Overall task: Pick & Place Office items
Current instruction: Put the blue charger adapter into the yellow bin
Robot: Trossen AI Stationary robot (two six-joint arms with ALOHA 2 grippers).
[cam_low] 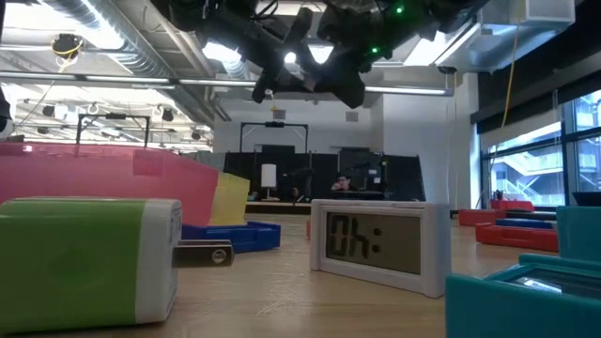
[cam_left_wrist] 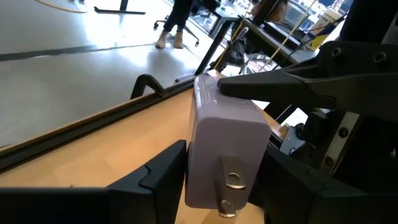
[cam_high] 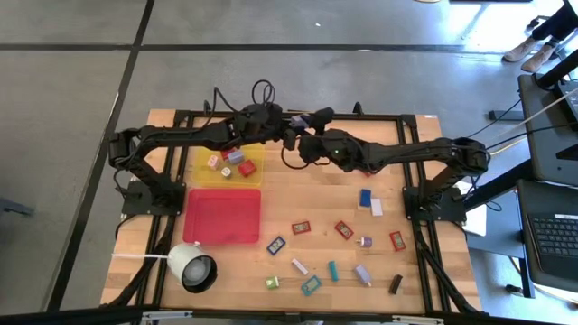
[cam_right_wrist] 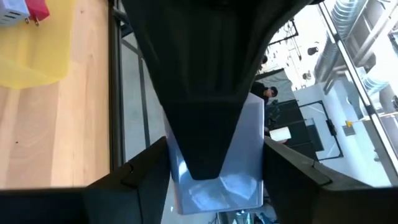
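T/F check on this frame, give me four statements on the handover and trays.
1. Both grippers, left and right, meet at one lilac block. True.
2. The lilac block rests on the table. False: the right gripper holds it in the air.
3. The trayed items lie in the red tray. False: they lie in the yellow tray.
4. A white cup-like thing sits by the red tray's corner. True.

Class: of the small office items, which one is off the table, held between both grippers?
The pale purple block, gripped by the left gripper and right gripper in mid-air; all others lie on wood or in the yellow tray.
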